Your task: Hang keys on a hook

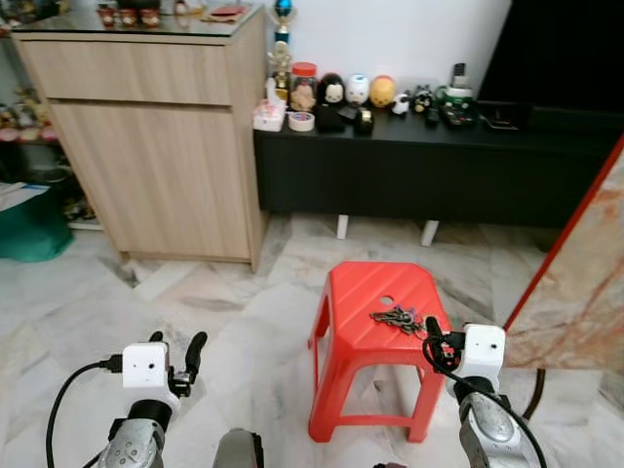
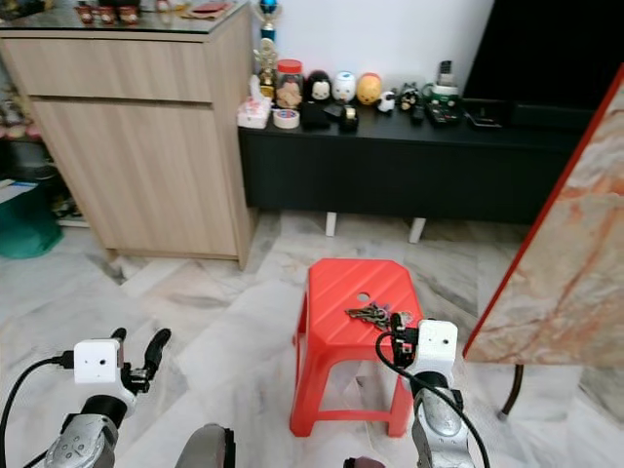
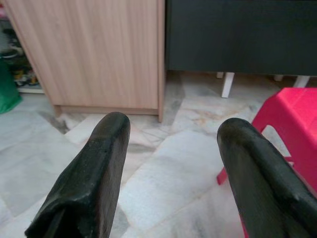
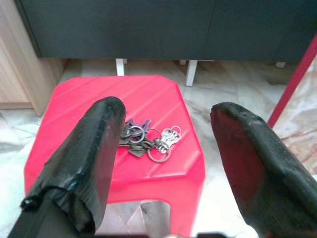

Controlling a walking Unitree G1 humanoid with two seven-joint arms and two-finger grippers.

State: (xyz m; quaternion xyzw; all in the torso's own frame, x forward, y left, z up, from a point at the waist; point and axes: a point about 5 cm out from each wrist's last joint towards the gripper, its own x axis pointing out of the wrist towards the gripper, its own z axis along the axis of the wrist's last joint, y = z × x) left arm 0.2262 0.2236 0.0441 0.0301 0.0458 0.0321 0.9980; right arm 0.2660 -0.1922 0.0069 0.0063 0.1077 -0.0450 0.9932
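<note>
Right claw [image 4: 163, 148] fingers apart, low in frame, hovering just short of keys [image 4: 147, 140]. Keys lie loose on red stool [image 1: 375, 302] seat, centre frame. Left claw [image 1: 175, 353] lower left, fingers apart, over marble floor [image 1: 224, 312].

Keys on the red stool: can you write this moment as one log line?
keys: lying on red stool | right tool: open, just short of keys | left tool: open, over floor
</note>
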